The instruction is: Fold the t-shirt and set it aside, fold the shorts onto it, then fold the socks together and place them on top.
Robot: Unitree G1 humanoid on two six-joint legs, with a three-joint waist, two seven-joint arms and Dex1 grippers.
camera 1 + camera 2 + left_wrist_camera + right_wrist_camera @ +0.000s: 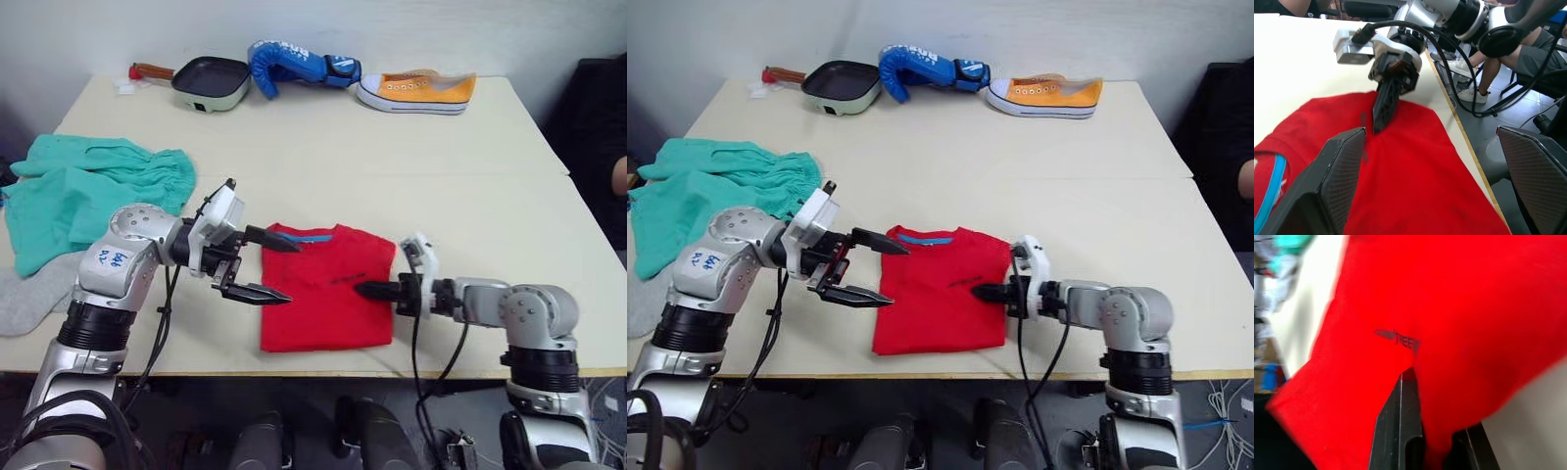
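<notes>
We pinch the right edge of the t-shirt (318,289) in our closed right hand (377,290), ready to drag it across the tabletop (470,166), while our left hand (266,266) hovers open beside its left edge (shorts (83,191) wait far left).

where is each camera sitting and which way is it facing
Left eye: on the head, facing down over the table; both arms show.
Right eye: beside it, same scene.
Left wrist: along the open left claw, facing the right claw on the t-shirt.
Right wrist: along the right claw, shut on red cloth.
Shared: every view shows the t-shirt.
</notes>
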